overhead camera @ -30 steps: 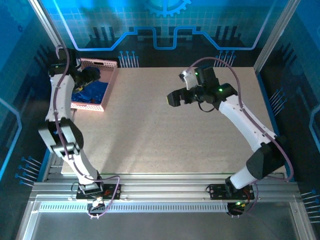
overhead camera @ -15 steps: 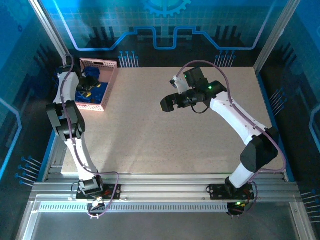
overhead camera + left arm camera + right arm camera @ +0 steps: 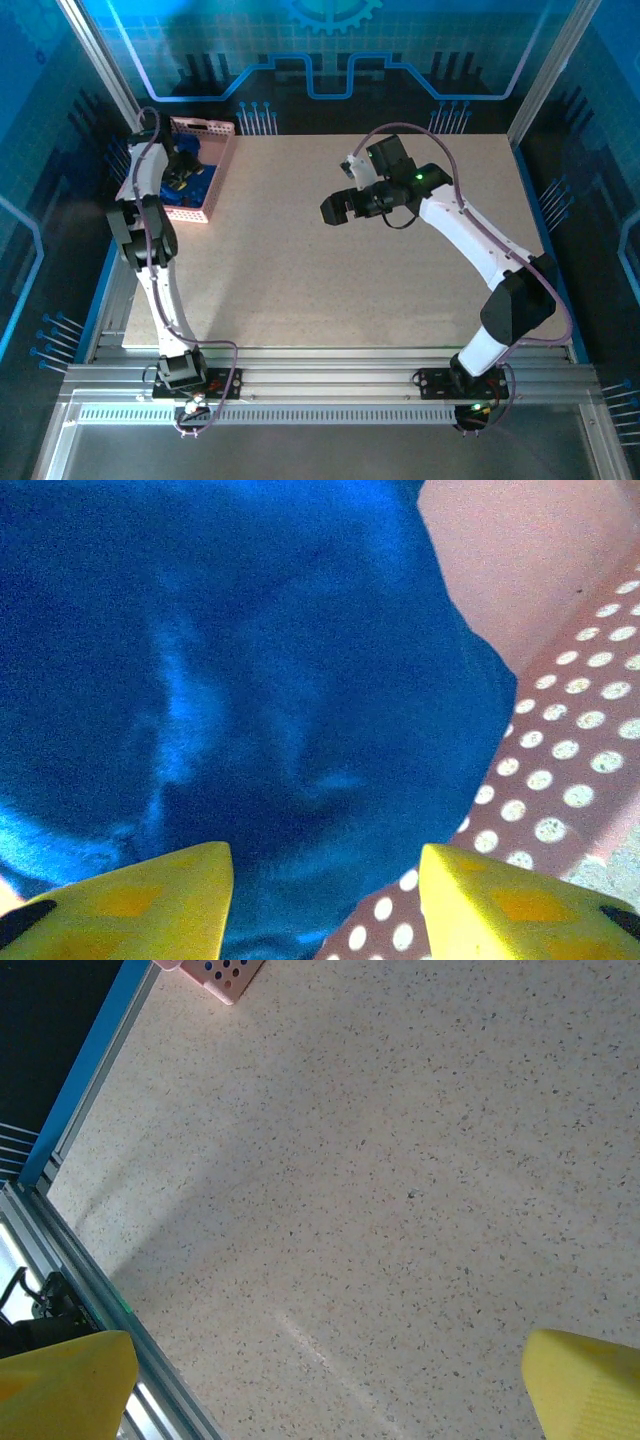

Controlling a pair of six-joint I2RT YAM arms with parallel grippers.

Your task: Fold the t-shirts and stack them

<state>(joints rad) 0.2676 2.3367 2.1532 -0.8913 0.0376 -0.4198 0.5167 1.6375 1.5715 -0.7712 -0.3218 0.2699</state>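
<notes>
From above, the pink basket (image 3: 206, 128) is seen at ten o'clock on the worktop (image 3: 330, 290). The blue t-shirt (image 3: 196, 190) is crumpled inside it, and the left arm (image 3: 140, 190) is reached into it. In the left wrist view, the left fingers (image 3: 130, 900) are held parted just over the t-shirt, with the basket's perforated wall at three o'clock. In the right wrist view, the right fingers (image 3: 60, 1385) are spread wide above the worktop, with a basket corner at eleven o'clock.
</notes>
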